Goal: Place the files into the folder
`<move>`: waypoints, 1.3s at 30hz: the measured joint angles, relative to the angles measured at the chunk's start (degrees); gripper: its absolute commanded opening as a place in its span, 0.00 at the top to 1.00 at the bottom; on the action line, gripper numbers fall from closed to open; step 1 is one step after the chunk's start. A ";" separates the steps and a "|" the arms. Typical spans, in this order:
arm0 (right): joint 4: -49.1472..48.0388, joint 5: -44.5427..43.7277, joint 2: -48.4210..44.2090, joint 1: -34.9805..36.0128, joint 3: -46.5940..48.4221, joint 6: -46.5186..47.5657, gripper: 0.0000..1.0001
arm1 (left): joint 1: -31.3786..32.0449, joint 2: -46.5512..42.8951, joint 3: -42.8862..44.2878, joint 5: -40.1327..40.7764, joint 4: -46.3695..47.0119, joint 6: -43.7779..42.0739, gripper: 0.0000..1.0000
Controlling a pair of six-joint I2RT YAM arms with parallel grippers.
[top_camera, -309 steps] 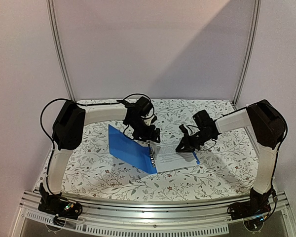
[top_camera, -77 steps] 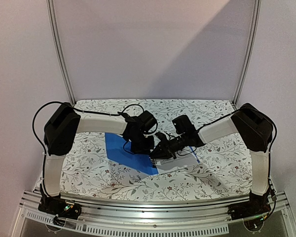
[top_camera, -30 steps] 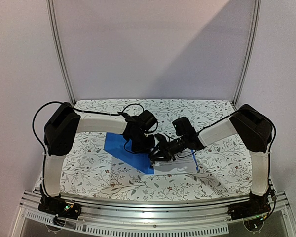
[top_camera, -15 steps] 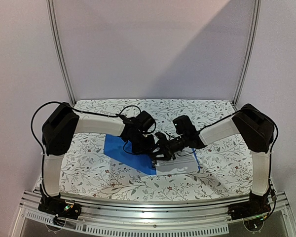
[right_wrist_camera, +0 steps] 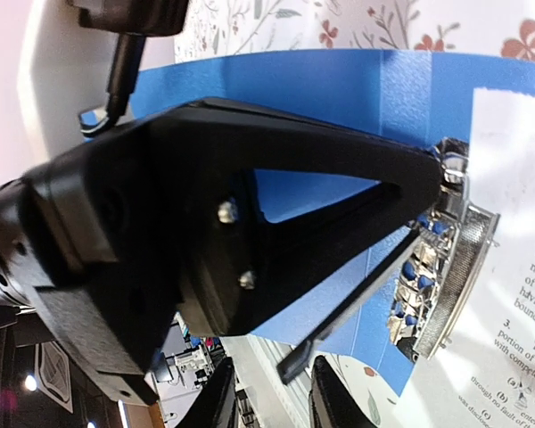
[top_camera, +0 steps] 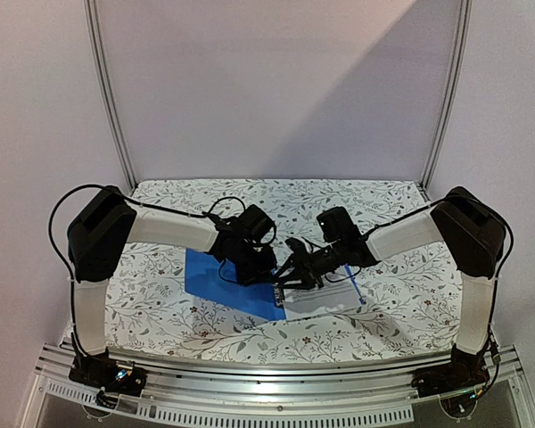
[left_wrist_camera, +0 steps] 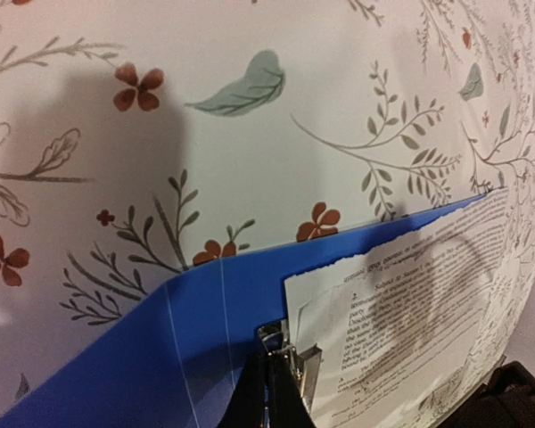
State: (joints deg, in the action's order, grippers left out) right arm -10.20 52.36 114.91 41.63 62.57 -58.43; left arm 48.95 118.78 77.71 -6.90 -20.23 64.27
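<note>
**Files sit just right of the clip, and both end effectors meet at the spine**

The folder (top_camera: 216,278) lies opened flat on the worktop (top_camera: 160,312), with the files (top_camera: 325,300) resting on its right-hand leaf. Everything here turns on the metal clip (left_wrist_camera: 283,346) along the spine.

In my left wrist view, the left end effector (left_wrist_camera: 269,385) has its fingers drawn together into a single wedge. The tips are right against the clip. I cannot tell whether they nip a lever of the clip or only press on it, because the contact is hidden behind the tips themselves.

From those tips, the files begin immediately to the right and run away forward. Their inner edge is touching or very nearly touching the clip. The bare blue cover spreads off to the left.

The right end effector (right_wrist_camera: 275,385) is released, with a clear gap between its fingers. It hangs low on the paper side of the spine and points across at the clip and at the left arm's fingers just beyond it.

The clip's long axis follows the spine, so it lies crosswise to the line joining the two end effectors.

As I read it, the right arm is the nearer one to the sheets. It is better placed to nudge their inner edge toward the clip while the left arm minds the clip. The risk is crowding, since the two sets of fingers are very close together over one small metal part.
</note>
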 measured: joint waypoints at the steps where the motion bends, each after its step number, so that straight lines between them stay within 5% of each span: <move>1: 0.15 0.00 0.00 0.00 -0.11 0.04 0.74 | 0.00 0.00 -0.02 0.00 0.02 0.13 1.00; 39: -4.39 0.90 1.81 -0.02 -1.79 -4.22 0.88 | -0.04 0.00 -0.42 0.02 0.79 0.70 1.00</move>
State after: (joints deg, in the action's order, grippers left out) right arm -14.59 53.25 116.73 41.60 60.77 -62.65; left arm 48.90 118.78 77.30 -6.87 -19.44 64.97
